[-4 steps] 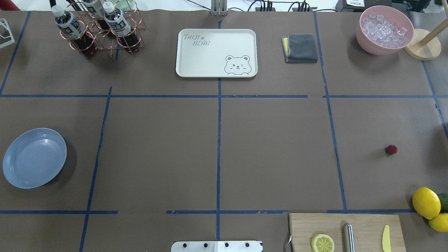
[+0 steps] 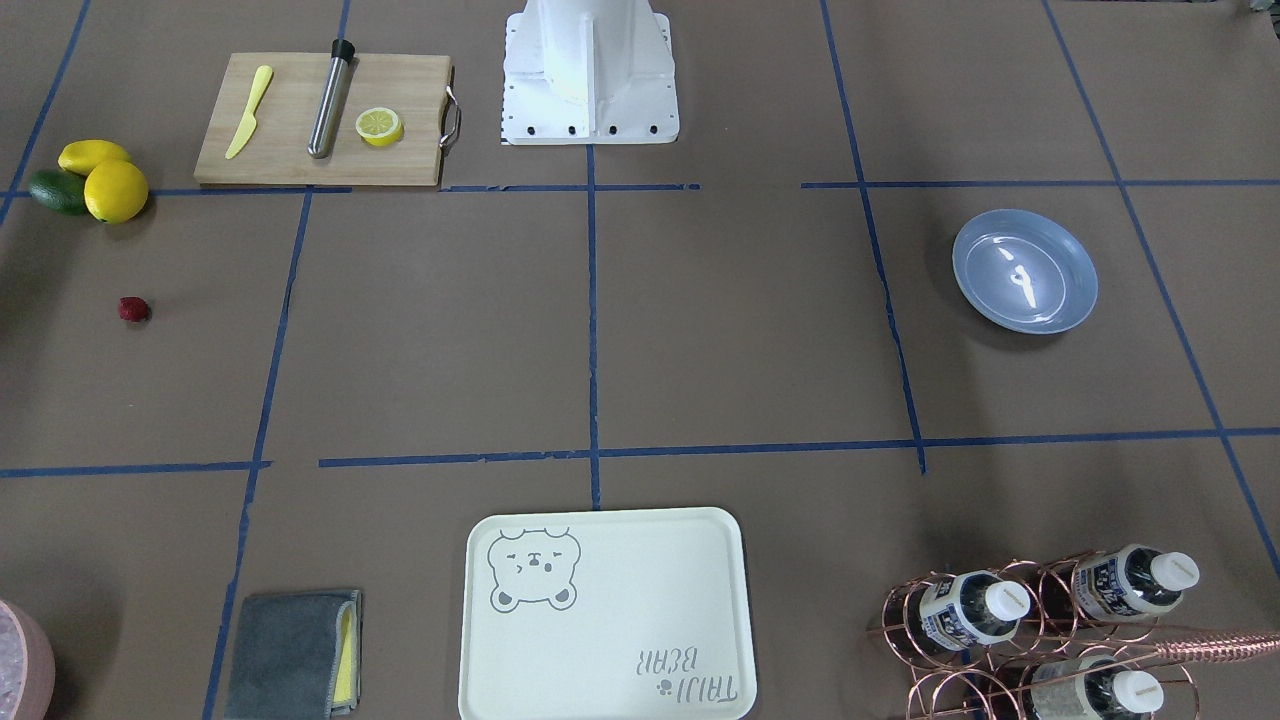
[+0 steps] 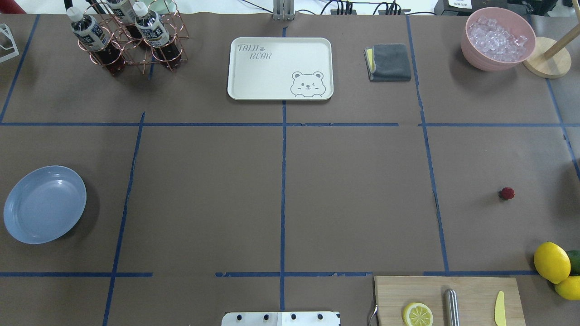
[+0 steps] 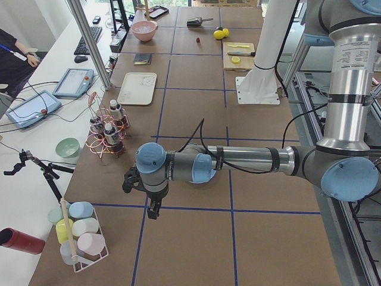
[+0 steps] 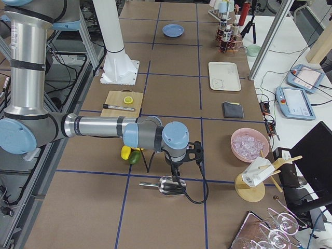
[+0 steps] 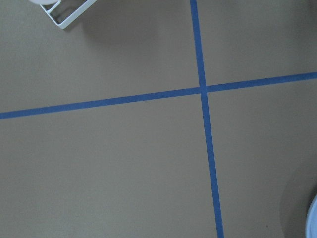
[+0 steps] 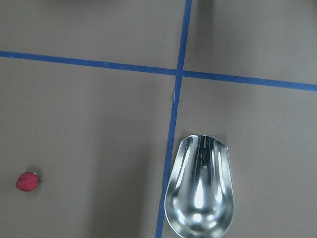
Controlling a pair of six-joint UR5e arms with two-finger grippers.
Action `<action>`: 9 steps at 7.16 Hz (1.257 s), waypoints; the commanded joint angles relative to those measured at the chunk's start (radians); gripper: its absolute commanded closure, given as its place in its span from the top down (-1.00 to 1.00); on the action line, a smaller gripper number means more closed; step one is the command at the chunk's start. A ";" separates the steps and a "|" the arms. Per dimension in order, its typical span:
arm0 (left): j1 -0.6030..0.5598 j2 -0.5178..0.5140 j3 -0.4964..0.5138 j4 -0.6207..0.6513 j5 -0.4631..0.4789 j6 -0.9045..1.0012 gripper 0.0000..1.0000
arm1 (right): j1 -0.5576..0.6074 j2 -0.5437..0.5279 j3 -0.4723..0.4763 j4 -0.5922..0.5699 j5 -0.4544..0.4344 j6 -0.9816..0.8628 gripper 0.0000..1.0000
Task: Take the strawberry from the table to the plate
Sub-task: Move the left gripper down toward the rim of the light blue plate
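Note:
The strawberry point(image 3: 507, 194), small and dark red, lies alone on the table point(image 3: 353, 194) at the right side of the overhead view; it also lies at the lower left of the right wrist view point(image 7: 27, 182). The light-blue plate point(image 3: 44, 204) sits at the far left and holds nothing point(image 2: 1024, 270). Neither gripper appears in the overhead or front views. The left gripper point(image 4: 153, 210) hangs over the table's left end, beyond the plate. Over the right end, above a metal scoop, hangs the right gripper point(image 5: 175, 168). I cannot tell whether either is open or shut.
Two lemons point(image 3: 551, 262) and an avocado sit near the strawberry. The cutting board point(image 3: 446, 301) carries a lemon half, a metal rod and a yellow knife. The bear tray point(image 3: 280, 68), grey cloth point(image 3: 389, 62), ice bowl point(image 3: 497, 38) and bottle rack point(image 3: 129, 38) line the far side. A metal scoop point(image 7: 200, 188) lies below the right wrist.

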 commanded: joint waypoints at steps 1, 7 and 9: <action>0.005 0.010 -0.004 -0.083 -0.021 -0.069 1.00 | -0.001 0.004 0.031 0.000 0.017 0.009 1.00; 0.355 0.277 0.007 -0.872 -0.038 -0.865 0.98 | -0.006 0.029 0.060 -0.001 0.017 0.137 1.00; 0.469 0.304 0.007 -0.983 0.052 -1.043 0.95 | -0.007 0.029 0.060 -0.001 0.021 0.137 1.00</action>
